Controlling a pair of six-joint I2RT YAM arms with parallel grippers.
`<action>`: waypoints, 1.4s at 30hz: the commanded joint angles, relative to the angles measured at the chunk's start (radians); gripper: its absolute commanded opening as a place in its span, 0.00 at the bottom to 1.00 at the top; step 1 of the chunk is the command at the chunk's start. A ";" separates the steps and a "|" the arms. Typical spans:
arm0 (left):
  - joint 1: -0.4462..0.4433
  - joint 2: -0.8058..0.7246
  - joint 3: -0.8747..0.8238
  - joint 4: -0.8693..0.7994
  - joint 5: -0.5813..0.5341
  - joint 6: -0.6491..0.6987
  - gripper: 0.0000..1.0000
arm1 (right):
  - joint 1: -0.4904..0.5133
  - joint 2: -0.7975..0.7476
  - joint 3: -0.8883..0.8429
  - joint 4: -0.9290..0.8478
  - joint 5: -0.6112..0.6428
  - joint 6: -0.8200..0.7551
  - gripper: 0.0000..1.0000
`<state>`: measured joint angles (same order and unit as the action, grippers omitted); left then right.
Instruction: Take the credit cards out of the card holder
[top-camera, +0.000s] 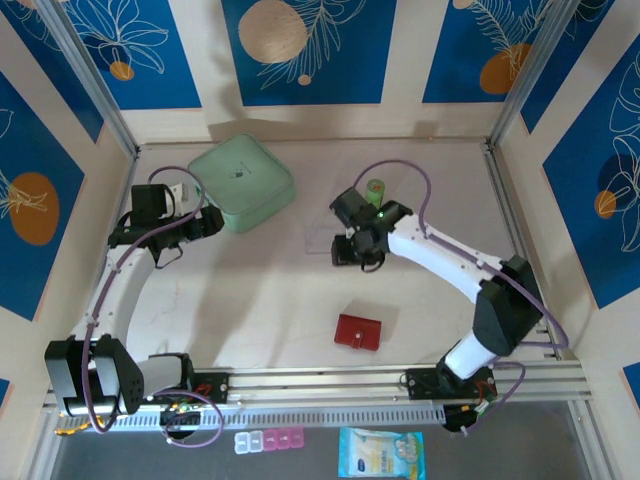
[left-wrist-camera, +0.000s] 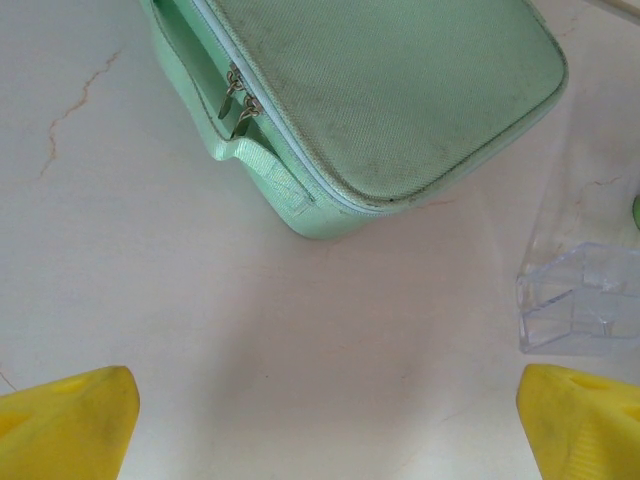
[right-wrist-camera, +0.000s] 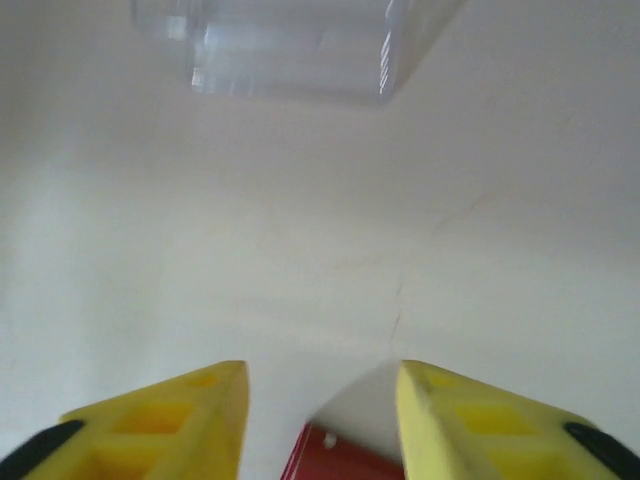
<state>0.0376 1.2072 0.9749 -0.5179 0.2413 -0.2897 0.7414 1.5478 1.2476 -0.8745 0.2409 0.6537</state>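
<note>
Card holder: the dark red card holder (top-camera: 358, 332) lies flat on the counter (top-camera: 250, 300), near the front rail between the two arm bases, and nothing is touching it.

Right end effector: the right end effector (right-wrist-camera: 320, 375) hangs over bare counter near the clear tray (right-wrist-camera: 290, 50), well apart from the card holder. Its fingers are apart. The card holder shows on the counter beyond them, with a gap on the left finger's side, so it doesn't look clamped.

Left end effector: the left end effector (left-wrist-camera: 325, 430) is spread wide with nothing in it, hovering just beside the mint-green case (left-wrist-camera: 400, 90).

Progress: my read is mid-task at best. I see no card out near the tray. How many cards are out in all, I can't say.

Left to do: probably going back to the card holder for whatever cards remain inside.

Hard to make out: the card holder is cut off by the bottom edge of the right wrist view. From above the card holder is too small to tell whether it's open or shut, or whether cards remain in its sleeves. The tray is see-through and washed out, so a pale card in it could go unnoticed. The arm's own body covers the counter beneath the right end effector in the top view.
</note>
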 joint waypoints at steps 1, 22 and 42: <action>0.016 -0.018 -0.001 -0.025 -0.006 0.007 0.97 | 0.095 -0.075 -0.099 -0.003 -0.078 0.146 0.51; 0.016 -0.006 0.002 -0.034 -0.029 0.017 0.97 | 0.408 -0.168 -0.504 0.202 -0.257 0.514 0.91; 0.017 0.001 0.003 -0.030 -0.022 0.017 0.97 | 0.129 -0.095 -0.436 0.226 -0.215 0.343 0.99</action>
<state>0.0395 1.2072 0.9749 -0.5400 0.2161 -0.2859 0.8963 1.4216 0.7670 -0.6407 0.0170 1.0603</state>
